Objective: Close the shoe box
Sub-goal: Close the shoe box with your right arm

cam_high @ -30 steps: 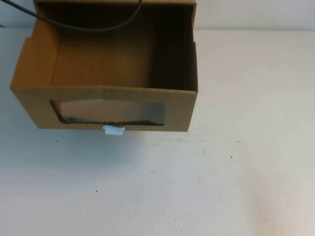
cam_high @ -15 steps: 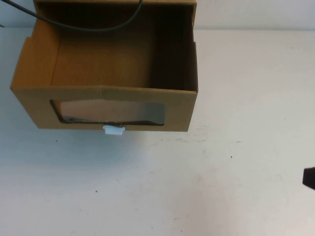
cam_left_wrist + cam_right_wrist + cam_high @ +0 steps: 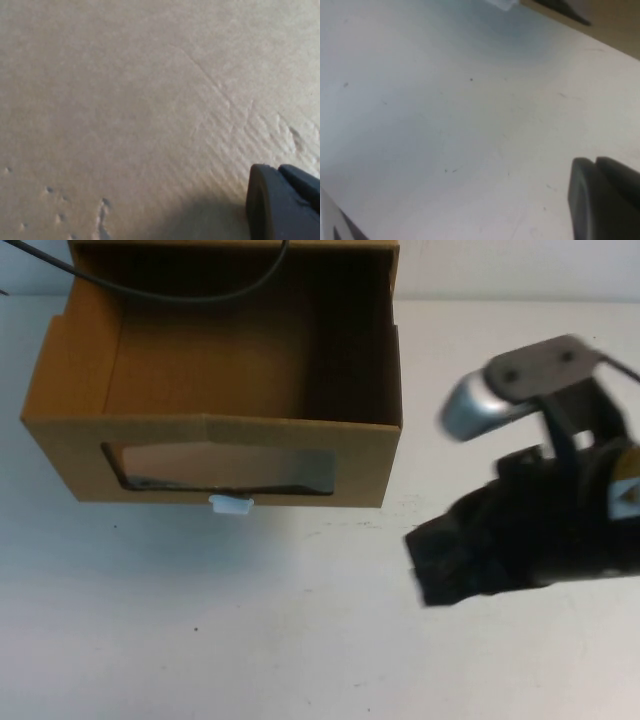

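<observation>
The shoe box (image 3: 60, 455) is brown cardboard and stands at the far left of the table with its drawer pulled out and empty. Its front has a dark window (image 3: 225, 468) with a small white pull tab (image 3: 231, 504) below it. My right gripper (image 3: 430, 565) hovers over the table to the right of the box front, apart from it, its fingers together and empty. In the right wrist view the gripper (image 3: 595, 162) faces the table, with the tab (image 3: 505, 4) at the edge. My left gripper (image 3: 277, 170) is shut, close against a cardboard surface (image 3: 125, 100), and is hidden in the high view.
A black cable (image 3: 180, 292) runs across the top of the open box. The white table (image 3: 250, 620) stretches in front of the box. The right arm's silver and black wrist (image 3: 520, 390) stands over the table's right side.
My right arm has come in from the right edge and moved left toward the box front. The box has not moved.
</observation>
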Robot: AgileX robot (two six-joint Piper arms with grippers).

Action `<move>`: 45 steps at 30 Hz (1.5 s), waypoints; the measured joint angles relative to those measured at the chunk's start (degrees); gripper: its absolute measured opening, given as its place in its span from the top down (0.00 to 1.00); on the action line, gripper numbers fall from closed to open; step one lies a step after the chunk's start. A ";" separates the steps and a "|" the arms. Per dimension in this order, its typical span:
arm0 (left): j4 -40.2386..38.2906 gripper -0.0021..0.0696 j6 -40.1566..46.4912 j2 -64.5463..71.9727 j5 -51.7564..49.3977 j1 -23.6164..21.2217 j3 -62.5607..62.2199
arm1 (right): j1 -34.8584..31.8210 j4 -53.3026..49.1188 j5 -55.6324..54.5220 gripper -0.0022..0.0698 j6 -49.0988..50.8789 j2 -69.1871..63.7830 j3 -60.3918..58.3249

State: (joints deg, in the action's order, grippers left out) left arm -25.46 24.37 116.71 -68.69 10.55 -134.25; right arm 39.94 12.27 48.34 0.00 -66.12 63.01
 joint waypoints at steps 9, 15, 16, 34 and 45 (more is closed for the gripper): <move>0.00 0.97 0.00 0.00 0.00 0.00 0.00 | 24.66 -54.34 -19.90 0.99 42.19 -12.58 2.32; 0.00 0.97 0.00 0.00 0.00 0.00 0.00 | 25.57 -85.62 -21.73 0.99 72.04 -17.64 3.11; 0.00 0.97 0.00 0.00 0.00 0.00 0.00 | 25.57 -87.51 -22.07 0.99 74.30 -18.29 3.45; 0.00 0.97 -0.24 0.00 0.10 0.00 0.00 | 21.69 -90.19 -23.35 0.99 78.20 -25.29 9.77; 0.00 0.97 -0.18 0.00 0.10 0.00 0.00 | 18.70 -86.80 -29.30 0.99 78.20 -25.75 9.77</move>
State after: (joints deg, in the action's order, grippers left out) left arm -25.46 24.20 116.71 -68.59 10.55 -134.25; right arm 58.64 -74.53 19.04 78.20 -91.86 72.77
